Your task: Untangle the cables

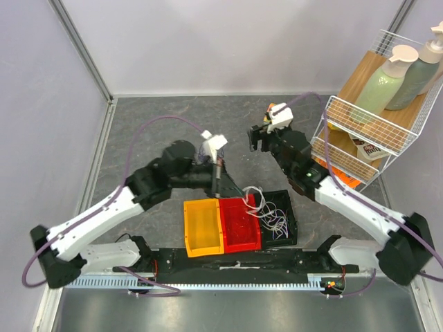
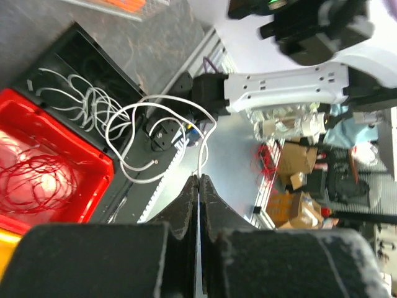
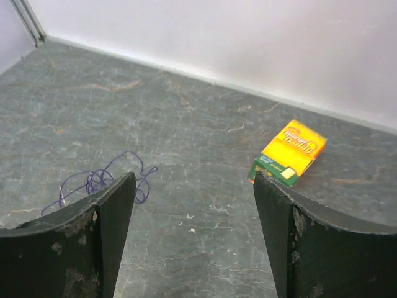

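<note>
My left gripper [image 2: 200, 178] is shut on a thin white cable [image 2: 124, 118] that loops away from its tips toward the black tray [image 2: 87, 43], where more white cable [image 2: 68, 99] lies coiled. A red cable [image 2: 37, 180] sits bunched in the red tray [image 1: 240, 223]. In the top view the left gripper [image 1: 217, 169] hangs above the trays with the white cable [image 1: 252, 194] trailing down to the right. My right gripper [image 3: 193, 183] is open and empty above bare table. A purple cable [image 3: 102, 182] lies loose on the table by its left finger.
An orange tray [image 1: 203, 226] sits left of the red one. A yellow and green box [image 3: 291, 151] lies on the table beyond my right finger. A white wire rack [image 1: 374, 117] with bottles stands at the right wall. Walls close in behind and on the left.
</note>
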`<action>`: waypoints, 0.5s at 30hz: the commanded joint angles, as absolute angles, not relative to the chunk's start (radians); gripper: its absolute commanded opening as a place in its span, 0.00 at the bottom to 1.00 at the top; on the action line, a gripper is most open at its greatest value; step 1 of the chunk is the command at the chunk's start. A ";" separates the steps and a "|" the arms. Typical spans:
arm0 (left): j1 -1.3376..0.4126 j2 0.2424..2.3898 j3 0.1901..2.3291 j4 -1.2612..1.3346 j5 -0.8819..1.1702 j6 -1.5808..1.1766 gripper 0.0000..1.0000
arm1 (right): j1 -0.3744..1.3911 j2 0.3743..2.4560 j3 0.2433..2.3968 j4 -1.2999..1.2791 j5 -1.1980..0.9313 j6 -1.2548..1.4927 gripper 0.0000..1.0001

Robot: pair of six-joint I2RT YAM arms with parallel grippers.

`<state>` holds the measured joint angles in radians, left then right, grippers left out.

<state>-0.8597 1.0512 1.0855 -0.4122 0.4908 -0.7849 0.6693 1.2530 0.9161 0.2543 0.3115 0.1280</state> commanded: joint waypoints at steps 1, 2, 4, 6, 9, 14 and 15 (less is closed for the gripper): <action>-0.997 1.190 1.129 -0.284 0.348 -0.816 0.02 | 0.666 1.062 0.873 0.334 0.370 0.081 0.84; -1.011 1.225 1.141 -0.270 0.330 -0.816 0.02 | 0.666 1.036 0.861 0.339 0.371 0.080 0.85; -1.025 1.287 1.149 -0.213 0.327 -0.822 0.02 | 0.666 0.993 0.854 0.331 0.377 0.074 0.85; -1.026 1.351 1.172 -0.207 0.318 -0.819 0.02 | 0.667 0.967 0.850 0.328 0.388 0.071 0.85; -1.035 1.420 1.167 -0.166 0.330 -0.830 0.02 | 0.666 0.957 0.841 0.336 0.402 0.071 0.85; -1.052 1.545 1.167 -0.120 0.350 -0.856 0.02 | 0.666 0.969 0.839 0.341 0.388 0.072 0.85; -1.057 1.564 1.163 -0.100 0.351 -0.864 0.02 | 0.667 0.971 0.838 0.342 0.388 0.074 0.85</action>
<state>-1.0348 1.5032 1.1275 -0.2066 0.3485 -0.8162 0.6693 0.9611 0.8501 0.3206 0.3763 0.0845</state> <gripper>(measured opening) 0.023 0.851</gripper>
